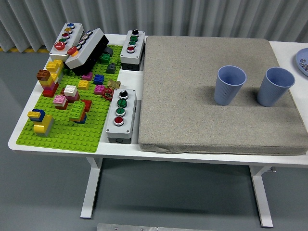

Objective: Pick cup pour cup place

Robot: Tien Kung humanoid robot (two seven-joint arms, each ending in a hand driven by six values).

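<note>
Two blue-grey ribbed cups stand upright on a thick grey mat (202, 120) that covers the right part of the white table. The left cup (230, 85) is near the mat's middle right. The right cup (274, 86) stands close beside it, near the mat's right edge. A narrow gap separates the two cups. What the cups hold cannot be seen from here. Neither of my hands nor any arm shows in the head view.
A green baseplate (57, 139) with several coloured bricks fills the table's left side. Grey button boxes lie at the back left (77, 43), back middle (132, 48) and beside the mat (121, 115). A blue plate's rim (303, 60) shows at the right edge.
</note>
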